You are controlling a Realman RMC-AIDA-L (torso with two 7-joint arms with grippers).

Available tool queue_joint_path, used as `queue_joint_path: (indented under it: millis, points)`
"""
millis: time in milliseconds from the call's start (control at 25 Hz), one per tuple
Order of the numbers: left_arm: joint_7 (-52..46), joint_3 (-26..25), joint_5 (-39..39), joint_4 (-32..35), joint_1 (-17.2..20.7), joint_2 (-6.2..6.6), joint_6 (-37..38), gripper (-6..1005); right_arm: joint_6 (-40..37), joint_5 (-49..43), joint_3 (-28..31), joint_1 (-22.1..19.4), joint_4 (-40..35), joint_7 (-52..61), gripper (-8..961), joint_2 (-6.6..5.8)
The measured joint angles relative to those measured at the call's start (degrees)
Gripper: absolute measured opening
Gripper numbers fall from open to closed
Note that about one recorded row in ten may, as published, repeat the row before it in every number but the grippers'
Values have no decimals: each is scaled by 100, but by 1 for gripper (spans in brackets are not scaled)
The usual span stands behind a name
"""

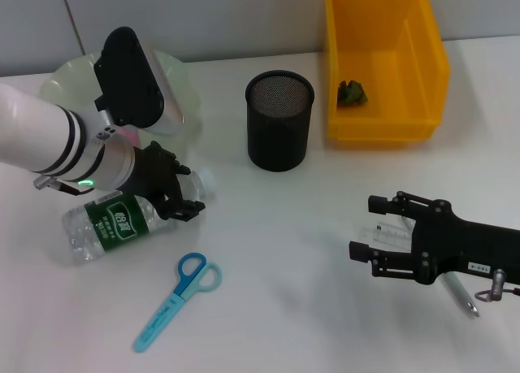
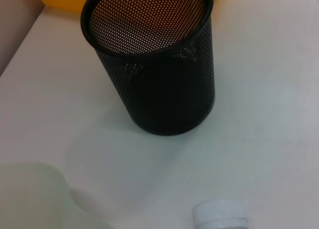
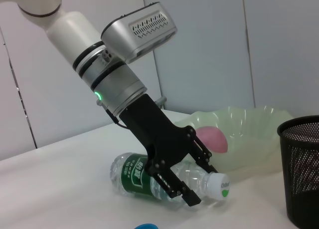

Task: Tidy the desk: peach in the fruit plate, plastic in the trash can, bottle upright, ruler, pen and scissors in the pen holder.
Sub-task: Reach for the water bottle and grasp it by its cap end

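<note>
The bottle (image 1: 114,223) lies on its side at the left, green label up, cap (image 2: 219,215) towards the black mesh pen holder (image 1: 279,121). My left gripper (image 1: 188,196) is part open around the bottle's shoulder just behind the cap. The pink peach (image 3: 213,139) rests in the pale green fruit plate (image 3: 249,134). Blue scissors (image 1: 175,300) lie near the front edge. My right gripper (image 1: 364,227) is open low over the clear ruler (image 1: 394,236), with the pen (image 1: 461,294) under its wrist. A green plastic scrap (image 1: 351,93) sits in the yellow trash can (image 1: 382,121).
The pen holder (image 2: 159,74) stands upright between the fruit plate (image 1: 183,84) and the trash can. A grey wall runs behind the desk. White tabletop lies between the scissors and my right arm.
</note>
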Motion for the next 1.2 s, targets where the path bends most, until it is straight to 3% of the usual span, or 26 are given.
queue_joint_path:
  millis: [720,1200]
  points:
    - [7,-11,-228,125,11,-1,225,592,-18,0,0,58,95,9,842,-9]
    - [31,-63,-636,836,288,43,547,579,-41,0,0,86,88,64,842,-9]
